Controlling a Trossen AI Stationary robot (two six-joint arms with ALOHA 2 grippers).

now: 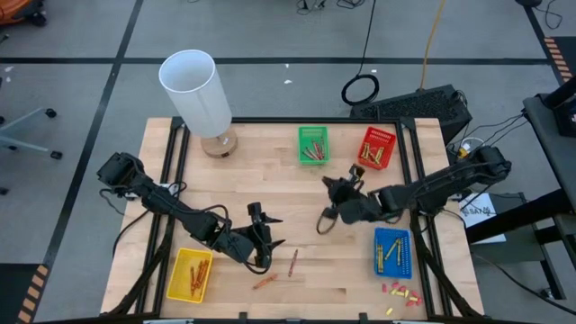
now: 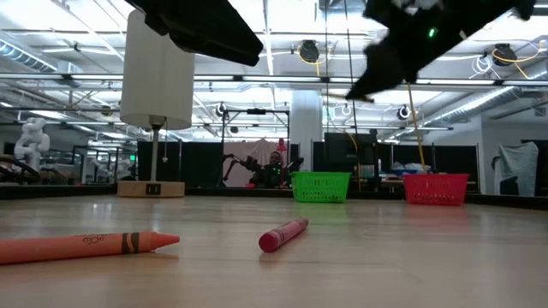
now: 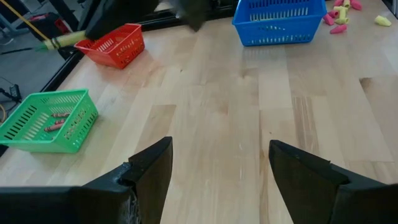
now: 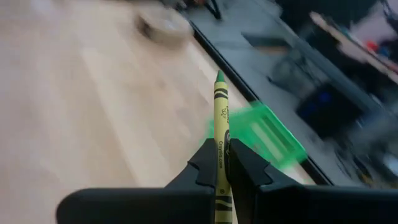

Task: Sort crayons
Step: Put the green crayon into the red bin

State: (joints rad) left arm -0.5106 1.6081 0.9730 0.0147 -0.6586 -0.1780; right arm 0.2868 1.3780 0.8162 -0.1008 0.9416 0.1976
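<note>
Nearest the lower edge of the high view: a scatter of small red and yellow stubs (image 1: 401,292) at lower right, apart from everything else and not part of the sorting. Just above, two loose crayons left on the bare wood: an orange crayon (image 1: 265,282) and a red crayon (image 1: 293,261), lower centre. Same pair in the low view, orange (image 2: 86,245) at lower left, red (image 2: 283,234) at centre, neither touched.

Lower left: yellow basket (image 1: 192,274), a few sticks already inside. Beside it, toward centre, left gripper (image 1: 261,236), spread wide and empty, poised close by the two loose crayons; in the left wrist view, open fingers (image 3: 149,171) over bare boards.

Lower right: blue basket (image 1: 392,252) with some crayons in it.

Mid frame, right of centre: right gripper (image 1: 335,198), raised, closed tight on a green-tipped yellow crayon (image 4: 221,127), seen standing upright between the pinched fingers in the right wrist view, green blur beyond.

Upper centre: green basket (image 1: 313,144) and red basket (image 1: 377,148), each partly filled. Upper left: a white lamp (image 1: 198,94) on the table (image 1: 252,180).

Judged nearly done: most crayons binned, one in transit, probably bound for red, two left to collect.
</note>
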